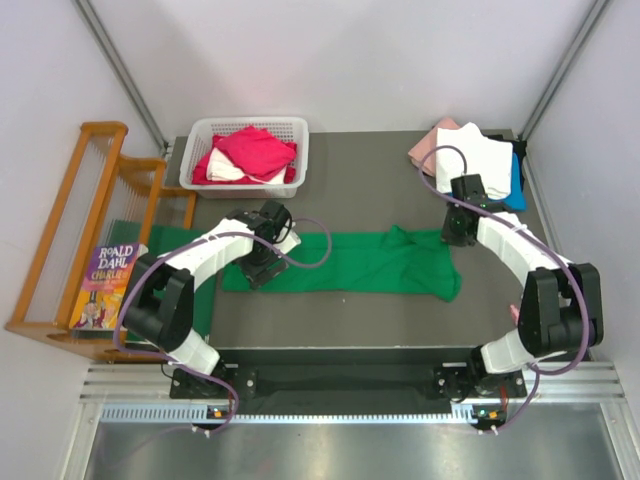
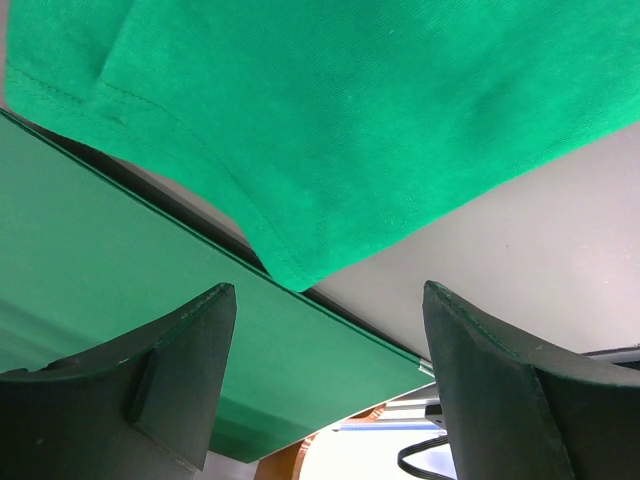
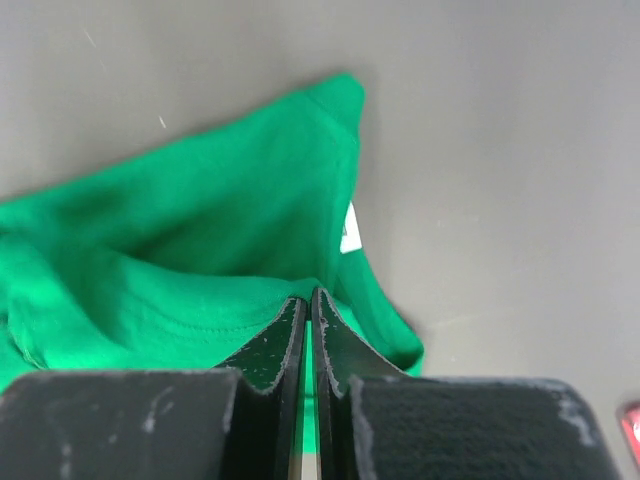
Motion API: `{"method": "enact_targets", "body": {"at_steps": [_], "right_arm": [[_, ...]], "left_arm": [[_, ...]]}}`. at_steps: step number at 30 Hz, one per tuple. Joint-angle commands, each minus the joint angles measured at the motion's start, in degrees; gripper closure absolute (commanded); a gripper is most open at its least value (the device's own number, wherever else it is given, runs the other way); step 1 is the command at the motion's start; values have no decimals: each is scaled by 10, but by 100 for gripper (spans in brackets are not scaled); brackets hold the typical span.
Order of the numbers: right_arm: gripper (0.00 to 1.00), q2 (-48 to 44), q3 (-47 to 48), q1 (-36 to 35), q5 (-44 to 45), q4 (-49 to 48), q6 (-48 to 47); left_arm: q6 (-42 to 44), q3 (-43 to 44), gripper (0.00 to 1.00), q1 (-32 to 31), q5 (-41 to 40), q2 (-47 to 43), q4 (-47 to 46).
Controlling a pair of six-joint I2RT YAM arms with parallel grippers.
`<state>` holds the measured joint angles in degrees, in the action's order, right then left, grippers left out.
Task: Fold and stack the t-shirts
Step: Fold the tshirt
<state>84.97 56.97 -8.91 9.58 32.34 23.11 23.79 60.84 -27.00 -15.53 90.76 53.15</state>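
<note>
**Two grippers on the green tee: left open, right pinched shut**

Left gripper: fingers spread wide, nothing between them, hovering over the hem corner of the green t-shirt where it overlaps the edge of the darker green mat.

Right gripper: closed to a sliver. Green cloth rises to the tips, so it looks clamped on the shirt near the white neck label.

The shirt lies as a long strip across mid-frame in the top view, with the left gripper at its left end and the right gripper at its right end.

Bare grey table shows above and below the strip.

White basket, upper left: holds a red/magenta tee over some white cloth.

Upper right corner: loose stack of pink tee, white tee and blue tee, close behind the right arm.

Wooden rack with a book stands off the table's left edge.
</note>
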Motion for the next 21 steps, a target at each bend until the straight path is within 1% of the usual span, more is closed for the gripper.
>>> {"method": "enact_targets", "body": {"at_steps": [1,7,8,9,10,11,12,13,14,15,18,21], "right_arm": [[100,19,49,13,4,-19,-11],[100,53,47,13,-3,-28,-11],[98,56,42,13,-5,-28,-10],[91,63,39,13,-5,-29,-8],[73,66,36,13,-5,-29,-7],[63,68,32,13,-4,-30,-5],[45,69,31,13,-2,-30,-4],[39,67,31,13,2,-30,-2],[35,64,34,13,10,-30,0],[27,59,40,13,17,-25,0],[26,43,82,13,20,1,2],[27,7,105,9,-14,18,7]], "left_arm": [[3,1,20,-2,-2,-15,-16],[5,1,20,-2,-4,-22,-12],[6,-1,20,-2,-5,-21,-11],[6,-2,20,-2,-6,-23,-12],[7,-3,20,-2,-6,-23,-12],[7,-2,20,-2,-5,-23,-12],[7,-2,20,-2,-4,-22,-12],[6,0,20,-2,-3,-21,-10],[6,1,20,-2,0,-20,-9],[5,2,20,-2,1,-19,-9],[4,1,20,-2,3,-19,-8],[6,-1,20,-2,-1,-21,-9]]}}
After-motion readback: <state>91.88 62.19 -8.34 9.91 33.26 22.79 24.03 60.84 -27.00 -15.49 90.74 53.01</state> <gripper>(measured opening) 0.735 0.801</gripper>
